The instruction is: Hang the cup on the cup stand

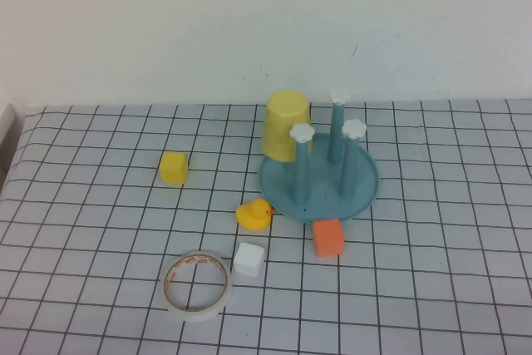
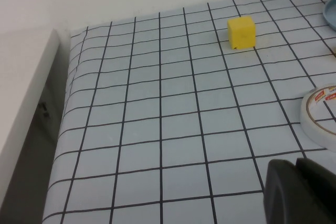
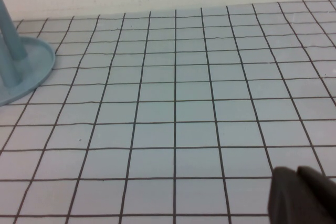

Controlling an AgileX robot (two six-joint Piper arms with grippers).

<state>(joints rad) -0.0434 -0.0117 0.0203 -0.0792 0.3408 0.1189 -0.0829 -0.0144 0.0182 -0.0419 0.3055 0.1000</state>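
The yellow cup (image 1: 287, 126) sits upside down over the back-left post of the teal cup stand (image 1: 357, 184). Three other posts show their white flower caps. Neither arm shows in the high view. My left gripper (image 2: 295, 165) is shut and empty, low over the table's left part, far from the cup. My right gripper (image 3: 297, 173) is shut and empty over bare grid cloth to the right of the stand. The stand's rim (image 3: 37, 66) and two posts (image 3: 10, 51) show in the right wrist view. The cup is out of the right wrist view; a bit of it shows in the left one.
A yellow cube (image 1: 174, 167) lies left of the stand and shows in the left wrist view (image 2: 241, 32). A yellow duck (image 1: 253, 214), orange cube (image 1: 327, 237), white cube (image 1: 248, 258) and tape roll (image 1: 197, 284) lie in front. The table's left edge (image 2: 65, 103) drops off.
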